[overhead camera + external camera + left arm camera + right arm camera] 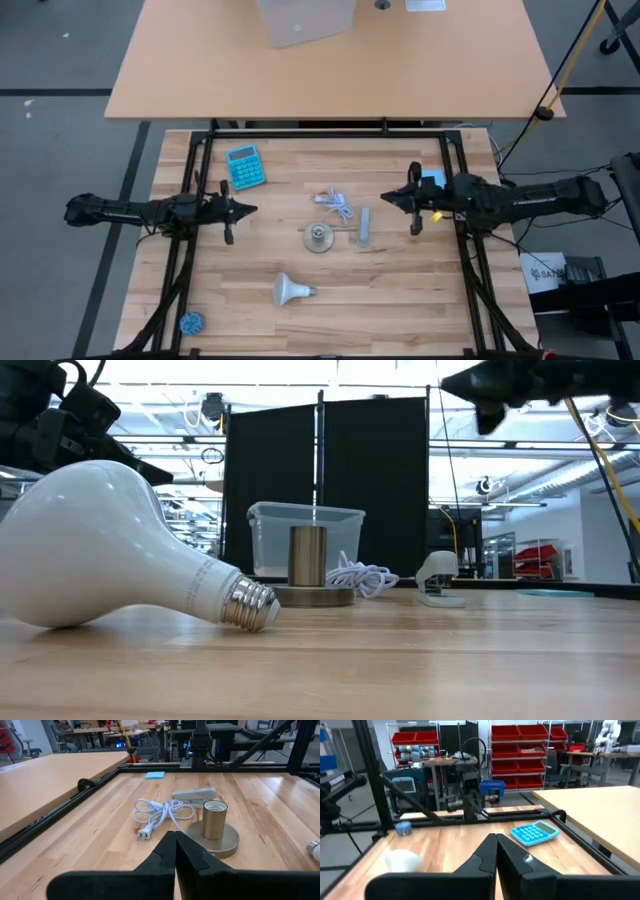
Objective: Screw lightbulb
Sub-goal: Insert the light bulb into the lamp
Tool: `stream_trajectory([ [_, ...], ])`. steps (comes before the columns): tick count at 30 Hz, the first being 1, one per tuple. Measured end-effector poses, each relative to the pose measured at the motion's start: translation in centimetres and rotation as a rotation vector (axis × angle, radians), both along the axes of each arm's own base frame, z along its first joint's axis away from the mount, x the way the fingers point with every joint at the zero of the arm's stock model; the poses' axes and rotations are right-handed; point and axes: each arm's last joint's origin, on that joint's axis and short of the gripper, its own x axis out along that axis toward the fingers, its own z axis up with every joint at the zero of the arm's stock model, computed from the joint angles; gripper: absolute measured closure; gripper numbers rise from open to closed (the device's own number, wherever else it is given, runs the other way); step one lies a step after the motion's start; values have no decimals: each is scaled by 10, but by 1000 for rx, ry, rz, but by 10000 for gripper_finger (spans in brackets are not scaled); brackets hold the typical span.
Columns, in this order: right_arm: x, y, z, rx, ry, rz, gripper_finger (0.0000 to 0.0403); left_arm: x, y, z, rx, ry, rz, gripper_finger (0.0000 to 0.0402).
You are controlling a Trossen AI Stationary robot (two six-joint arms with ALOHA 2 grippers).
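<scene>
Apparently untouched, the lightbulb [290, 290] lies on its side on the counter [240, 280], apart from the upright socket [319, 238], while the left gripper [246, 210] and right gripper [388, 197] hover clenched, holding nothing, awaiting pickup.

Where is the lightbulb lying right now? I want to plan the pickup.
In the high view the lightbulb lies on its side near the table's front edge, apart from the socket base just behind it, between both arms.
</scene>
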Motion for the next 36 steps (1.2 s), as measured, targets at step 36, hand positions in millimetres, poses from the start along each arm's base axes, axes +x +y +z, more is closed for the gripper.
stream_trajectory([
  [36,260,-17,9,74,605,111,403,1,1,20,-155,-239,45,401],
])
